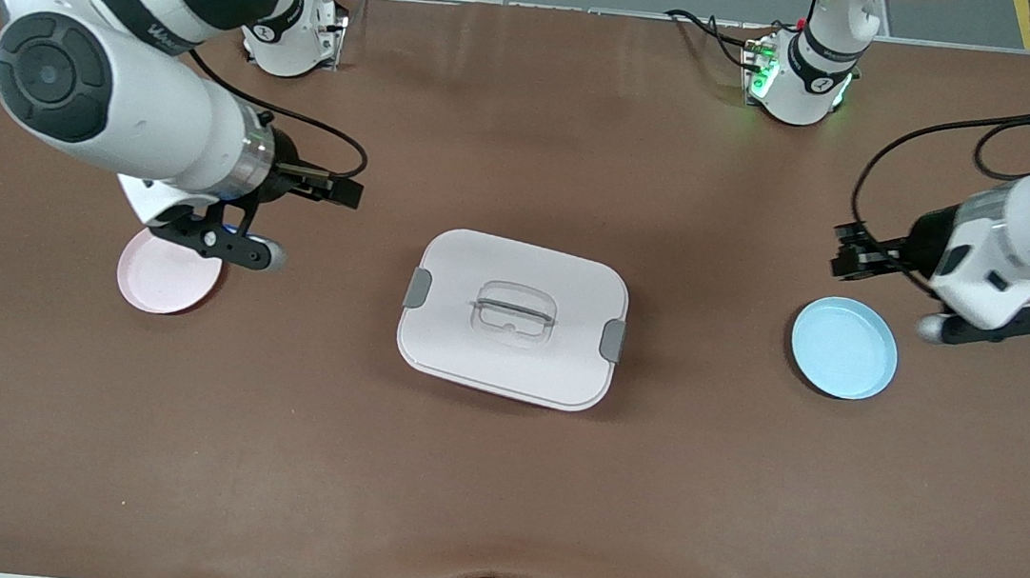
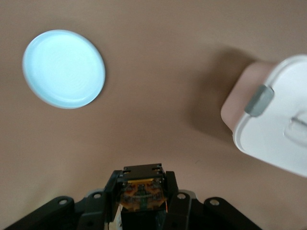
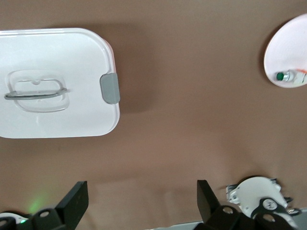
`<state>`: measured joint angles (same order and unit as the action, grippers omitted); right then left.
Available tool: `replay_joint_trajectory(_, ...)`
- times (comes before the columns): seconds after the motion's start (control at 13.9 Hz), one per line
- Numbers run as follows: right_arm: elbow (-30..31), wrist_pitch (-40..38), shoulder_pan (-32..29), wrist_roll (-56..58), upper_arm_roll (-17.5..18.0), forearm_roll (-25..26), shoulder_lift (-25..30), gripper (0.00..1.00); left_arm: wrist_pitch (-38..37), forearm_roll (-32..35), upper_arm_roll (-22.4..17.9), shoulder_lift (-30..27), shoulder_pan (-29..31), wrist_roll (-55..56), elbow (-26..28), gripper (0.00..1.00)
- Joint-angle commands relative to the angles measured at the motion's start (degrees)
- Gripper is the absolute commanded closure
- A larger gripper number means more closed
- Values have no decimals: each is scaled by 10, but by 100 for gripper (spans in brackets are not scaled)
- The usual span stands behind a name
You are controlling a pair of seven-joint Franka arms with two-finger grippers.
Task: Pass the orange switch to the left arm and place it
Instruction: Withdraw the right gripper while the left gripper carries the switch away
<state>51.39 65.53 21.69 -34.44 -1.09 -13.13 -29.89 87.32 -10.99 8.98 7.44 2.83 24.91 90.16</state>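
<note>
Your box (image 1: 512, 317) sits mid-table, lid on, grey latches at both short ends, clear handle recessed in the top. A blue plate (image 1: 844, 348) lies toward the left arm's end of the table, bare on its face; a pink plate (image 1: 164, 274) lies toward the right arm's end, partly covered by the right arm's wrist in the front view. Your left gripper (image 2: 143, 191) hangs over open tabletop between the blue plate and the box, a little nearer the robots' edge than the plate; its fingers are clenched on the orange switch (image 2: 142, 194), which shows in the left wrist view as a small orange-and-tan piece pinched between the black pads. From that same view you see the blue plate (image 2: 64, 68) well apart from the held part, and one corner of the box (image 2: 268, 115) with a latch. Your right gripper (image 3: 141, 201) is up over bare tabletop beside the pink plate, fingers released and spread wide with nothing between them. In the right wrist view the pink plate (image 3: 288, 52) carries a small silver part with a green cap (image 3: 284, 76) near its rim. The box (image 3: 55, 81) lies well apart from that plate.
</note>
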Motion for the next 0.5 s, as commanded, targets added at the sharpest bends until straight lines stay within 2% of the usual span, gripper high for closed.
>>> replay_joint_trajectory(0.0, -2, -15, -33, 89, 8, 28, 9, 0, -14, 9, 2, -30, 22, 60, 12, 100)
replay_joint_trajectory(0.29, -8, -28, -102, 253, 8, 62, 9, 0, -12, 24, 3, -70, 51, 146, 42, 100)
replay_joint_trajectory(0.43, -8, -44, -135, 278, 8, 66, 9, 0, 9, 32, 2, -90, 59, 187, 75, 100)
